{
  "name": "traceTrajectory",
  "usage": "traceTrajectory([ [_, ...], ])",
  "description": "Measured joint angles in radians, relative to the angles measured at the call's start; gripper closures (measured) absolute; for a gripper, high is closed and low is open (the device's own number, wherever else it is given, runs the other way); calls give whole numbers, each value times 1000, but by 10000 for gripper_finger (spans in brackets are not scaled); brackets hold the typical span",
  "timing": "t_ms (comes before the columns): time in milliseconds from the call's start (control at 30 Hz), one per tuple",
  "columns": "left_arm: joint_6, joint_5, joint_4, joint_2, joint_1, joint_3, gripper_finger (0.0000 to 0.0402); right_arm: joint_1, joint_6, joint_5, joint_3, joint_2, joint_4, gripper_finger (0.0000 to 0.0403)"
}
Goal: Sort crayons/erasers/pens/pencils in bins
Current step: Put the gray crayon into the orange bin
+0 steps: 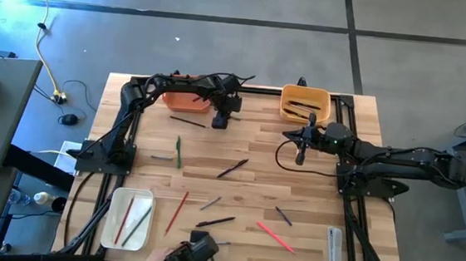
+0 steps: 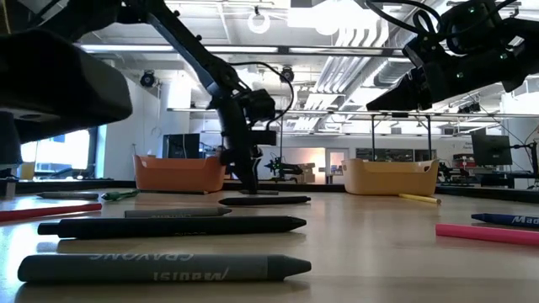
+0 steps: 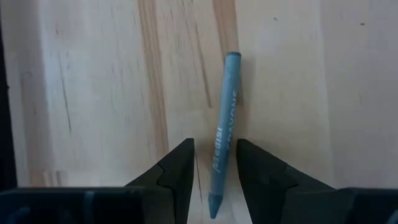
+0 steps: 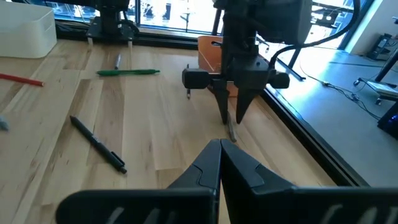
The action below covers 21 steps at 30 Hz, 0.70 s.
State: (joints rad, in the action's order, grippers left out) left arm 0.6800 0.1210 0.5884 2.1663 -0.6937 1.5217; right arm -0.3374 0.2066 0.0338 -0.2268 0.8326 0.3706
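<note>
Orange bin (image 1: 187, 102) at the far left edge: contents not discernible. Yellow-orange bin (image 1: 305, 104), far right, holds dark sticks. White bin (image 1: 127, 217), near left corner, holds a red and a green pencil.

Left gripper (image 1: 220, 121) stands just right of the orange bin, its narrow fingers (image 3: 180, 174) straddling a grey-blue crayon (image 3: 222, 130) lying on the table (image 1: 256, 149). Right gripper (image 1: 300, 157), fingers pressed together and empty, hovers below the yellow-orange bin.

Pens (image 1: 232, 169) and pencils (image 1: 275, 237) lie scattered across the centre and near side; the far centre stays open.
</note>
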Motion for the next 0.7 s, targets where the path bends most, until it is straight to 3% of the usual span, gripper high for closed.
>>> traceTrajectory([
  [167,4,-9,44,7,12,29,306,0,0,0,0,0,0,403],
  [500,56,-89,109,7,60,43,385,30,1,0,0,0,0,403],
  [700,68,-136,117,5,79,43,395,40,3,0,0,0,0,403],
])
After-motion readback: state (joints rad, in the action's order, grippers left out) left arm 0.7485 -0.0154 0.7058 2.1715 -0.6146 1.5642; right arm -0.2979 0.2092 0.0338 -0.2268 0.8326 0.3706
